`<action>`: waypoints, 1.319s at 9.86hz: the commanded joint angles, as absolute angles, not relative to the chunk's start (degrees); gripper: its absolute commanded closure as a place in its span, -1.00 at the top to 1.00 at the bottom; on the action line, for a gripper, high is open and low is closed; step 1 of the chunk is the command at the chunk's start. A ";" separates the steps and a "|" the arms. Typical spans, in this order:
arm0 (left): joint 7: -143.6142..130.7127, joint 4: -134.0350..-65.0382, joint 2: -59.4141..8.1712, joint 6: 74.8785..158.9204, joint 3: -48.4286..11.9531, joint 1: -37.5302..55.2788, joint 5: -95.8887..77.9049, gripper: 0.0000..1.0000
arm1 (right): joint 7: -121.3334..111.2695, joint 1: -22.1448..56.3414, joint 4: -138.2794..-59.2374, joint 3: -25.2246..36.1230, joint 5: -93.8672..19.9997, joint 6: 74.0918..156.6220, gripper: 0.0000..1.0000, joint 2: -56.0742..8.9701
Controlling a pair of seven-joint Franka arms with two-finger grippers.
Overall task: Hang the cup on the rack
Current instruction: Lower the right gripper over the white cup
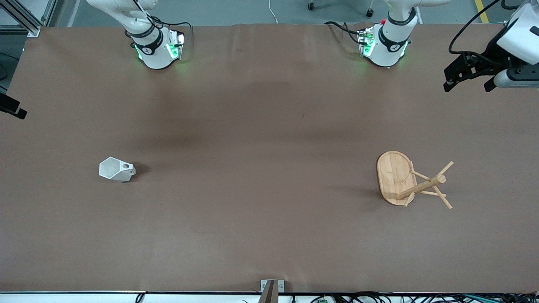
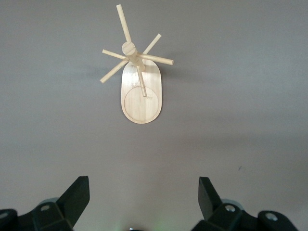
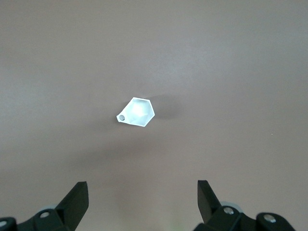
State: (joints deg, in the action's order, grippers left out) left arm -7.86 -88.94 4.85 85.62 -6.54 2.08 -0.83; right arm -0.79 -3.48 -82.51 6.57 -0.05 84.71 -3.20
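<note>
The small white faceted cup [image 1: 117, 169] sits on the brown table toward the right arm's end, its handle with the round hole pointing toward the table's middle. It also shows in the right wrist view [image 3: 137, 111], mouth up. The bamboo rack [image 1: 404, 179] stands on its oval base toward the left arm's end, and shows in the left wrist view [image 2: 140, 82]. My left gripper [image 1: 468, 86] [image 2: 143, 185] is open and empty, high above the table edge, well away from the rack. My right gripper [image 1: 12, 108] [image 3: 142, 187] is open and empty, high at the other table edge, apart from the cup.
The brown table cover [image 1: 261, 210] stretches between cup and rack. The two arm bases [image 1: 158, 46] [image 1: 385, 44] stand along the edge farthest from the front camera. A small metal bracket [image 1: 271, 288] sits at the nearest edge.
</note>
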 commanded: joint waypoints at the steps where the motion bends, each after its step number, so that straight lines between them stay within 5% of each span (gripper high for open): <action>1: -6.60 -88.60 3.86 84.29 -6.33 1.50 -1.06 1.00 | -0.97 -3.34 -84.64 6.68 -0.18 85.17 1.00 -1.41; 10: 3.08 -87.28 1.33 79.72 -4.30 -1.06 -0.35 1.00 | -2.72 -2.03 -84.37 6.24 -0.79 84.11 1.00 -3.50; 13: 3.51 -85.97 -1.67 80.07 -4.48 -1.31 -0.70 1.00 | -9.38 -3.25 -95.39 6.33 -0.97 97.49 1.00 -8.35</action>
